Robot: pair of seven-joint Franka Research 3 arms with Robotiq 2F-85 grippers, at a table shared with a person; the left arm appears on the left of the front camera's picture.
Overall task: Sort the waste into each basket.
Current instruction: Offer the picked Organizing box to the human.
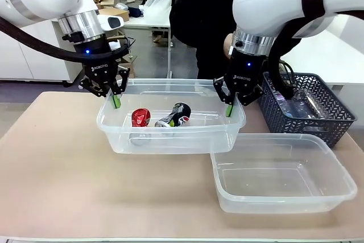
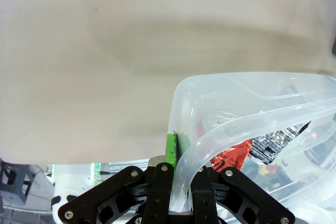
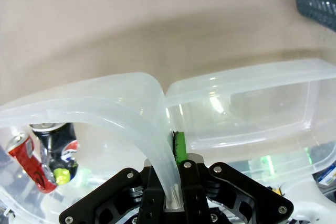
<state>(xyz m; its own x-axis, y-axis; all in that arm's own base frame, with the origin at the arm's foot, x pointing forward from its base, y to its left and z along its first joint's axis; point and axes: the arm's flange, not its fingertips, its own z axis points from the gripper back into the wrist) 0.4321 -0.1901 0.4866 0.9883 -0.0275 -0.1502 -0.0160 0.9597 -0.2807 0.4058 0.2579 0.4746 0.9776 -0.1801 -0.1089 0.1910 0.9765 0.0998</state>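
**Sorting half done: cans in, bottles waiting**

Both grippers pinch opposite short ends of the can tub (image 1: pixel 170 140). The left gripper (image 1: pixel 115 99) has its jaws closed tight on the rim at the tub's left end. The right gripper (image 1: pixel 229 108) is clamped the same way on the right end. The tub looks raised a little off the table (image 1: pixel 57 169), though I can't be sure.

Done: two cans lie inside it, side by side, one red can (image 1: pixel 140 117) and one black can (image 1: pixel 174 116).

Left: the clear bottles (image 1: pixel 301 103) sit in the dark lattice basket (image 1: pixel 335 123) at far right, just beyond the empty tub (image 1: pixel 278 180). None has reached that tub, so that half of the sort looks untouched.

Count: two tubs, two cans, one basket. The bottles overlap too much to count.
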